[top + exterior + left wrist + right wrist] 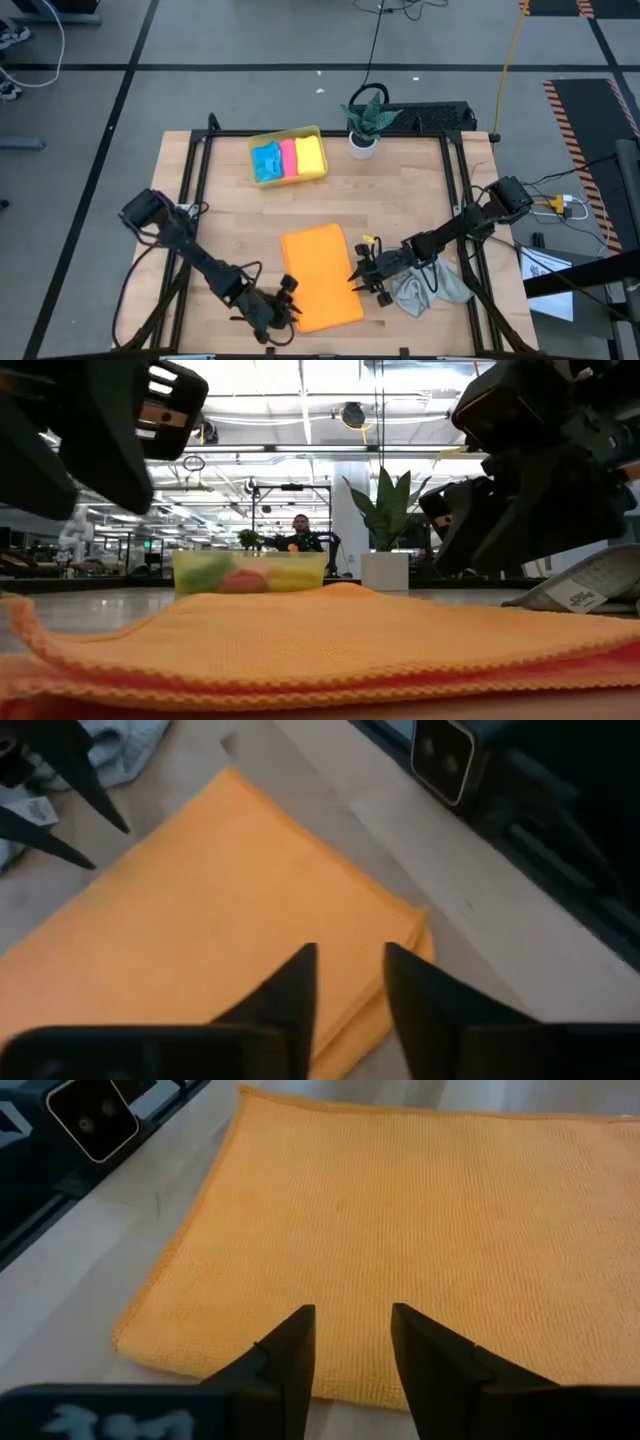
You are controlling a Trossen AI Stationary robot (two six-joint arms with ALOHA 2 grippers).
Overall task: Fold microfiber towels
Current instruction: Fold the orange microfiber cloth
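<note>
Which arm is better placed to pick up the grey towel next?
Right. Its gripper hangs open at the orange towel's edge, with the grey towel crumpled just beside it. The left gripper is across the orange towel, farther off.

Left arm: extends from its base at the left table edge toward the near centre, links folded low. The left gripper (pixel 288 308) sits close to the surface; its two dark fingers (pixel 290 990) stand parted with a narrow gap, nothing between them.

Right arm: reaches in from the right edge. The right gripper (pixel 362 277) sits low, dark fingers (pixel 290 1350) parted, gap empty.
</note>
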